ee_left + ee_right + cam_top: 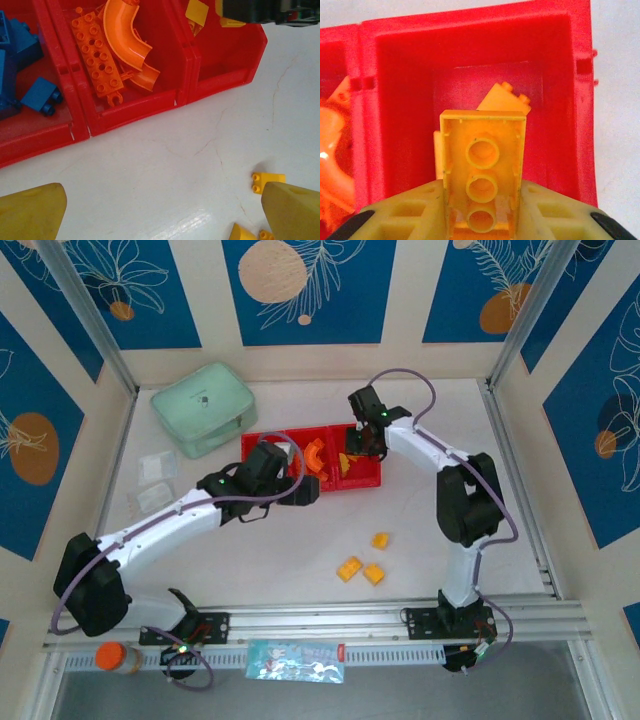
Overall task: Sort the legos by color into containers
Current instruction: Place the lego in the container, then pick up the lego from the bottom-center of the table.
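The zip case point(203, 407) lies behind-left of the tray point(135, 109), bags point(155, 468) left, three loose blocks point(349, 569) before it, a held block point(482, 170) over its right compartment point(555, 125).

This is a lab test booth (aluminium rails point(300, 618), patterned wall panels point(308, 290)).

1. The red tray point(135, 107) has blue blocks point(42, 92) on its left and orange pieces point(97, 55) in the middle.
2. A long yellow block point(482, 160) is held above the right box, with maybe two more blocks point(502, 100) inside.
3. Three loose yellow blocks point(349, 569) lie in front.

Bright even light, soft shadows
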Controlling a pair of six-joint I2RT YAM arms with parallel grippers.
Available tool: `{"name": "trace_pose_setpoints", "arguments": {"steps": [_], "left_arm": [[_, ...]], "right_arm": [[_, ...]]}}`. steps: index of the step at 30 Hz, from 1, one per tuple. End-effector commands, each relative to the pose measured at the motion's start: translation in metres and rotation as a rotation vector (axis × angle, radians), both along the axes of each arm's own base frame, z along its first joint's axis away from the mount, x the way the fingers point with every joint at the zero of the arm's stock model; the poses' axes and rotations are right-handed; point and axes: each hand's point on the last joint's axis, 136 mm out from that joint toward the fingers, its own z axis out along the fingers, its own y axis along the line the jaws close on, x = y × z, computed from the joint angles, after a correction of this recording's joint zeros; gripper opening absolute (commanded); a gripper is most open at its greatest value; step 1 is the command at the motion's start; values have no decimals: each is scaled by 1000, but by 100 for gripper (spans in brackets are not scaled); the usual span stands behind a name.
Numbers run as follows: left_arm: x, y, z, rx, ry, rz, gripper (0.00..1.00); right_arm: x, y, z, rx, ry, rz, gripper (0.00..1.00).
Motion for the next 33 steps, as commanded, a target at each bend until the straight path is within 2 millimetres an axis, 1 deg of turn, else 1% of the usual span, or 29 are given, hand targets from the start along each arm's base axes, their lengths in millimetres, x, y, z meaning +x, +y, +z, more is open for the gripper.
{"name": "trace_pose_setpoints", "arguments": {"steps": [1, 4, 6, 8, 12, 15, 20, 24, 29, 33], "left_arm": [[5, 4, 1, 24, 1, 5, 99], [4, 4, 0, 24, 9, 1, 99], [3, 5, 1, 26, 9, 3, 99], [3, 7, 2, 28, 7, 3, 99], [0, 8, 4, 20, 11, -1, 99], [-5, 4, 5, -11, 18, -15, 99], [-14, 2, -1, -38, 45, -35, 99], [-22, 0, -9, -54, 65, -42, 99], [-31, -6, -17, -76, 79, -50, 99], [-38, -14, -25, -89, 87, -55, 99]], "right_arm": [[4, 2, 4, -1, 13, 29, 42], [5, 3, 15, 8, -7, 35, 47], [1, 3, 25, 20, -27, 38, 52], [-4, 1, 33, 33, -38, 41, 53], [-27, 1, 47, 77, -50, 55, 55], [-50, -2, 47, 91, -33, 57, 57], [-90, -16, 36, 82, 12, 47, 62], [-125, -30, 19, 80, 69, 17, 67], [-155, -43, 1, 66, 134, -24, 74], [-176, -44, -18, 110, 172, -56, 79]]}}
